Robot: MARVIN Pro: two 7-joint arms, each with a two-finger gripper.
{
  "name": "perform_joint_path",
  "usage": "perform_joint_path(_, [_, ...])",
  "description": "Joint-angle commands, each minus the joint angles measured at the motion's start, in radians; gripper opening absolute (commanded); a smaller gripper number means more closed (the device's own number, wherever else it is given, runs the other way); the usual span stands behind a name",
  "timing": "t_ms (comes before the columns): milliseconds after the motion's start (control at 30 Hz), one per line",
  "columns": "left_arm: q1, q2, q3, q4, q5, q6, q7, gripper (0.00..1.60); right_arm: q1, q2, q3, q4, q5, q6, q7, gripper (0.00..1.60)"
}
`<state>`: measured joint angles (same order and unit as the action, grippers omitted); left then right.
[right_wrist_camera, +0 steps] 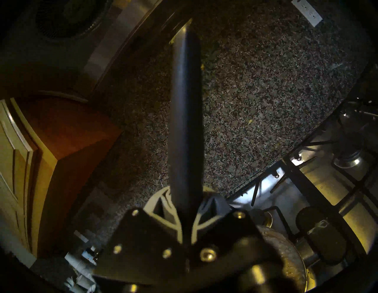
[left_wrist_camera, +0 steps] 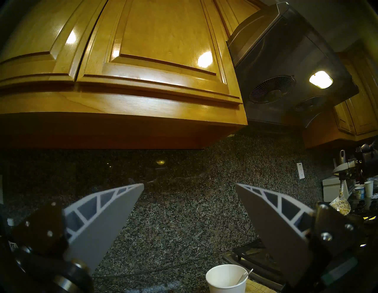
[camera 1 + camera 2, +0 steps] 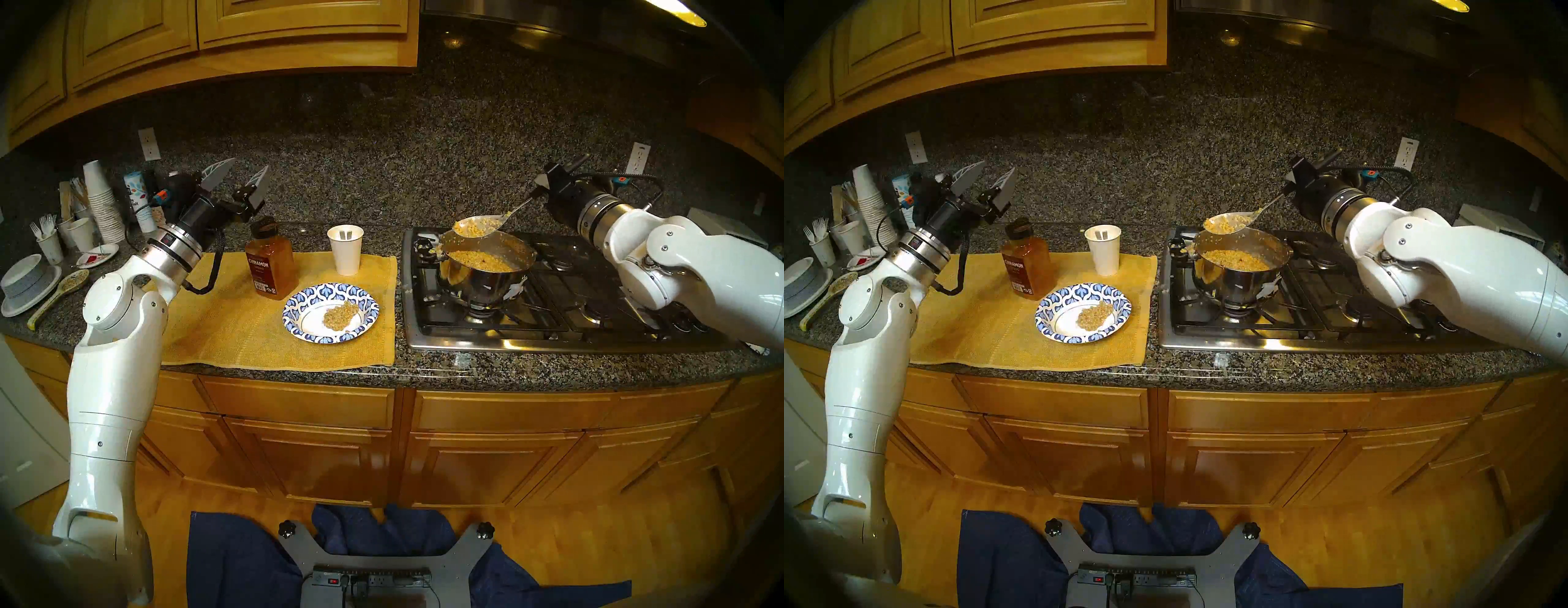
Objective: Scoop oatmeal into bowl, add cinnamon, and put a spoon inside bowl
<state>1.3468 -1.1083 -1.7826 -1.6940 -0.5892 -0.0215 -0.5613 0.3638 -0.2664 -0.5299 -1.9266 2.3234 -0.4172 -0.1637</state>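
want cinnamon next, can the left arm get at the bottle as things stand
Probably yes: the left gripper is open and empty, and the cinnamon stands upright just below it with nothing between.

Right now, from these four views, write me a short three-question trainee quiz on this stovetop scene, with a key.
1. True or false: the right gripper is shut on the ladle, whose loaded scoop hangs over the pot.
2. Which item stands nearest the cinnamon bottle? A) the stove B) the patterned bowl C) the stacked cups
3. Fill in: the left gripper is ____ and holds nothing.

Key: 1 true; 2 B; 3 open. The bowl already holds a small heap of oatmeal, and the white spoon stands in the paper cup.
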Motion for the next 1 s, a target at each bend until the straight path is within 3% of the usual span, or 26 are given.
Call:
perform_joint_path(0, [-0.035,-0.001,-0.006,-0.024,-0.009,-0.01,0.0,1.6,0.06,0.015,0.015,0.031,-0.131,0.069,0.058,0.0])
perform_joint_path(400, [-0.035,-0.001,-0.006,-0.023,-0.01,-0.011,0.0,1.6,0.039,-0.077,0.0,0.142,-0.219,0.058,0.033,0.0])
perform_joint_path(900, [-0.035,-0.001,-0.005,-0.023,-0.011,-0.011,0.0,1.6,0.015,-0.177,-0.08,0.205,-0.471,-0.029,-0.053,0.0])
perform_joint_path(933, [-0.035,-0.001,-0.005,-0.023,-0.011,-0.012,0.0,1.6,0.008,-0.18,-0.076,0.207,-0.455,-0.04,-0.055,0.0])
perform_joint_path(967, [-0.035,-0.001,-0.005,-0.023,-0.011,-0.011,0.0,1.6,0.014,-0.188,-0.087,0.217,-0.494,-0.036,-0.068,0.0])
